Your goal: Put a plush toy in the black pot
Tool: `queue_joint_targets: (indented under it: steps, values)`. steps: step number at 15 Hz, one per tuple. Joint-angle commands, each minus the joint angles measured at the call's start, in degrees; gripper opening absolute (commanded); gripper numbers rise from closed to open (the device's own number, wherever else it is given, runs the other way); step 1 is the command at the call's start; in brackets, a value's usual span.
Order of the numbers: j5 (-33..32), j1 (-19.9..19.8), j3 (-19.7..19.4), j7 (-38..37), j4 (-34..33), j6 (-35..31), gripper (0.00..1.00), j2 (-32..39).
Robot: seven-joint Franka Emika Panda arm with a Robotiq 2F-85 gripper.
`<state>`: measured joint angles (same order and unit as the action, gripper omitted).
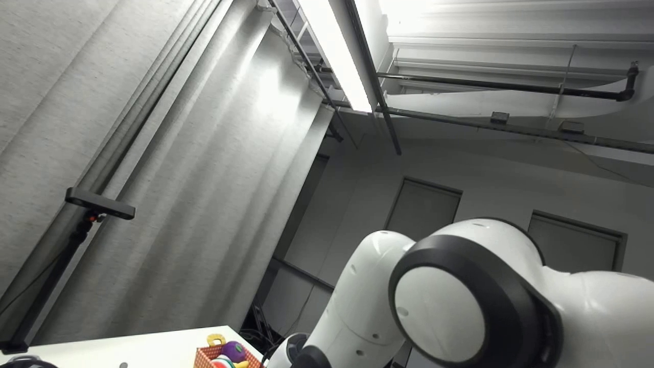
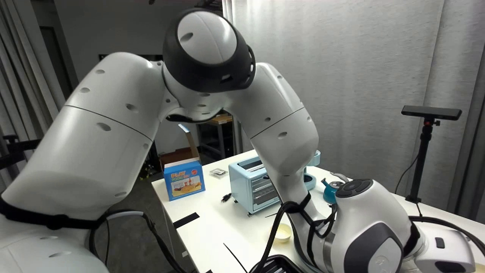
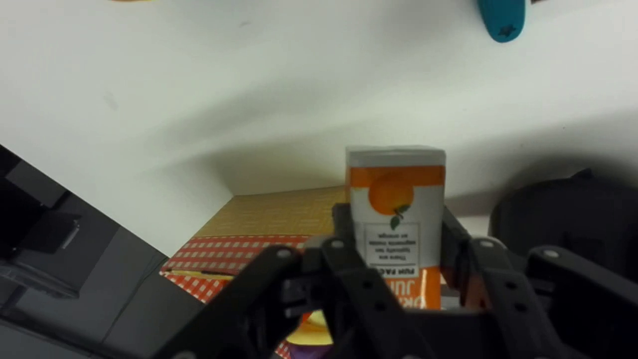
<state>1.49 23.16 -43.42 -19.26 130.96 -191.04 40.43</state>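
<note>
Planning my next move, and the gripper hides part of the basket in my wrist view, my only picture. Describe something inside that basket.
Observer: In an exterior view, the basket holds a roundish purple toy with a green mark; whether it is plush I cannot tell.
Operator: Noted. Now name something on the table that my frame misses.
Observer: A light blue toaster stands on the table, seen in an exterior view.
Operator: Give me one more thing standing there.
Observer: In an exterior view, a blue box stands apart from the toaster, near the table's edge.
</note>
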Motion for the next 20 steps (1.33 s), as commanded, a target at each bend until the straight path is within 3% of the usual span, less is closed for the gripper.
queue_joint_targets:
  steps: [1, 13, 20]
  values:
    - [8.8, 1.3, 1.5, 3.8, -1.3, -6.6, 0.16, 7.8]
    - [30.8, -3.2, 10.2, 11.7, -1.5, -25.2, 0.16, 16.2]
    - [34.1, -11.3, 17.9, 14.4, -3.6, -31.0, 0.16, 16.1]
